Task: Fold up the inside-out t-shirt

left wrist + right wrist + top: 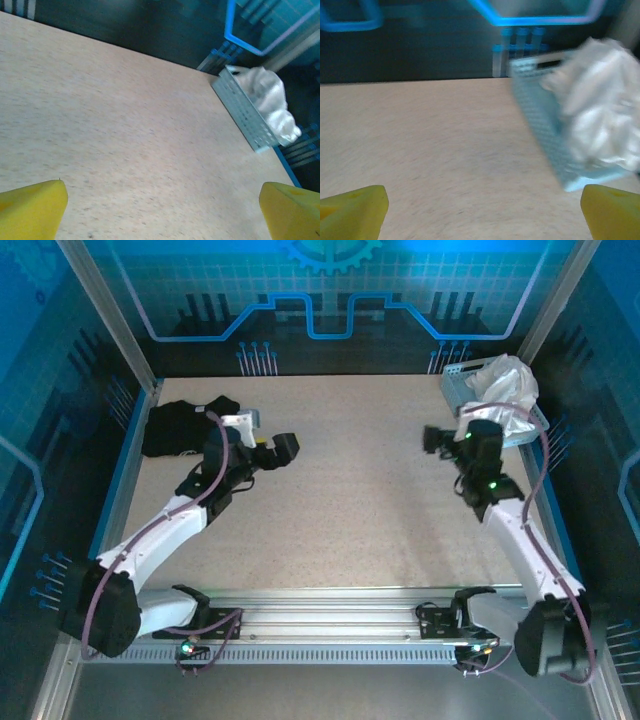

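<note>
T-shirt: the white t-shirt [503, 380] sits bunched in a pale basket [452, 390] at the far right corner of the table [350, 530]. It is heaped rather than spread, so no folding has begun.
Left gripper: the left gripper [284, 449] has its jaws wide apart with nothing between them. It hovers over the table left of centre, facing across toward the basket.
Right gripper: the right gripper [433, 438] is also spread wide and empty. It hangs just in front of the basket and is the nearer of the two to the shirt, probably so it can reach in.
Black shirt: a black t-shirt [182, 428] lies at the far left beside the left arm. It is not part of this job and is well apart from the basket.
Working space: the stretch of table between the arms is likely where the shirt gets laid flat.
Step in hand: by my reading, lifting the shirt out of the basket.
Risk: the thin cloth spills over the basket's rim, so a pinch may catch several layers or drag the basket along.
</note>
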`<act>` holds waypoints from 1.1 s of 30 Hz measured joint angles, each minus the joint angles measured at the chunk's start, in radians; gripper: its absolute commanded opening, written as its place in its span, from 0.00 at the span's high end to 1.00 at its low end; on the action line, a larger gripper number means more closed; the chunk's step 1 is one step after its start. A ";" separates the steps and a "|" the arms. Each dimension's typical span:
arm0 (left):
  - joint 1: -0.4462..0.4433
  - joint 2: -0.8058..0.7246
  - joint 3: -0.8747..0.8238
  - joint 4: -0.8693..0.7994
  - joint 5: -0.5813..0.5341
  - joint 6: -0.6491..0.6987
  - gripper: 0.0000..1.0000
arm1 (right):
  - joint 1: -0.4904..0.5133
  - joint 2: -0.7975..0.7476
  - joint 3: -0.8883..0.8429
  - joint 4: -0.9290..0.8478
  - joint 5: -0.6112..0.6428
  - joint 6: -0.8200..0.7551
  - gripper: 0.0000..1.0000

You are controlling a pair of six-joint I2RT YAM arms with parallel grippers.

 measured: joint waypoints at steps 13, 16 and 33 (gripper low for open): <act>-0.084 0.110 0.105 -0.159 0.033 -0.001 0.01 | -0.301 0.727 0.618 -0.239 0.073 0.090 0.05; -0.088 0.127 0.108 -0.168 0.035 0.000 0.01 | -0.307 0.877 0.785 -0.315 0.111 0.075 0.06; -0.089 0.148 0.140 -0.240 0.036 0.005 0.01 | -0.305 1.012 0.895 -0.408 0.045 0.091 0.97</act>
